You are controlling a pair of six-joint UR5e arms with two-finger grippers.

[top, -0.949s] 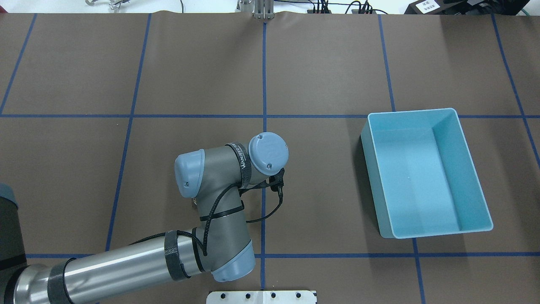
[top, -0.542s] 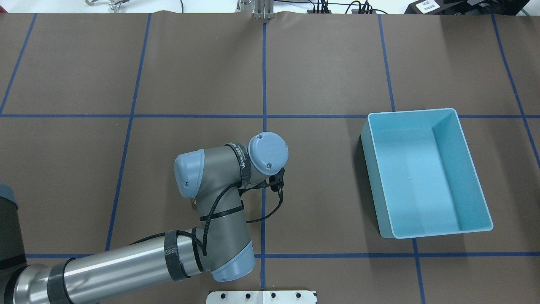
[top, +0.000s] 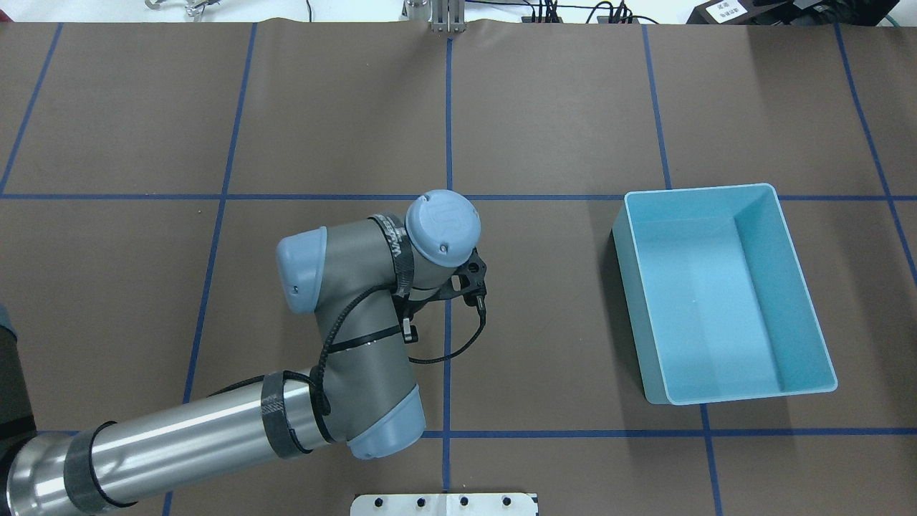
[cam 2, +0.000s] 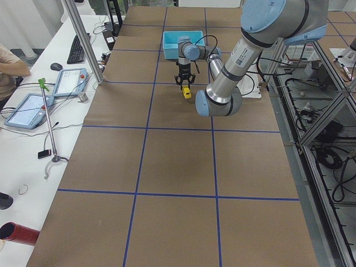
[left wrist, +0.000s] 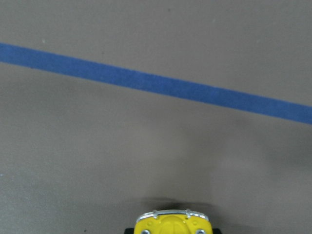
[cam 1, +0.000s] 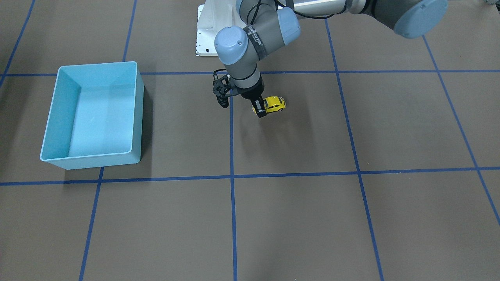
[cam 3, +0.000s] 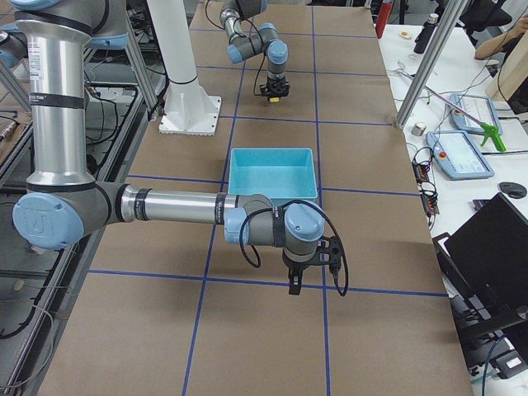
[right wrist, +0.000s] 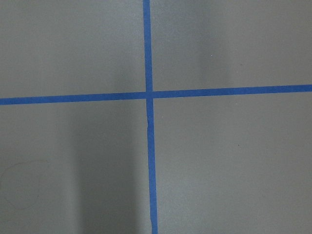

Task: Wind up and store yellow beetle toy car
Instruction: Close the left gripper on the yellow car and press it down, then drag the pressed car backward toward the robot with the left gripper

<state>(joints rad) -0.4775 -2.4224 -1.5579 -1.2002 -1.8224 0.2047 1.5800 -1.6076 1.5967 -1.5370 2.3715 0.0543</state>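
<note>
Viewed from across the brown desk (cam 1: 312,214): the right fingers (cam 3: 294,285) hung beyond the left side of the light blue bin (cam 1: 136,113), and I cannot tell how open they were. Well to the bin's right, the left fingers (cam 1: 260,109) were closed low on one end of the yellow beetle toy car (cam 1: 275,104) (wheels at or just above the desk), probably so it could be dragged backward to wind its spring.

- yellow beetle toy car (cam 1: 274,104): glossy yellow shell, with a bright chrome-look bumper strip.
- table (cam 1: 312,218): matt brown, paper-like cover.
- blue tape lines (cam 1: 231,218): flat and dull.
- bin (cam 1: 90,161): smooth light blue plastic with a soft sheen.
- left arm (top: 179,444): shiny brushed-metal tube, matt grey joints and smooth blue-grey caps.
</note>
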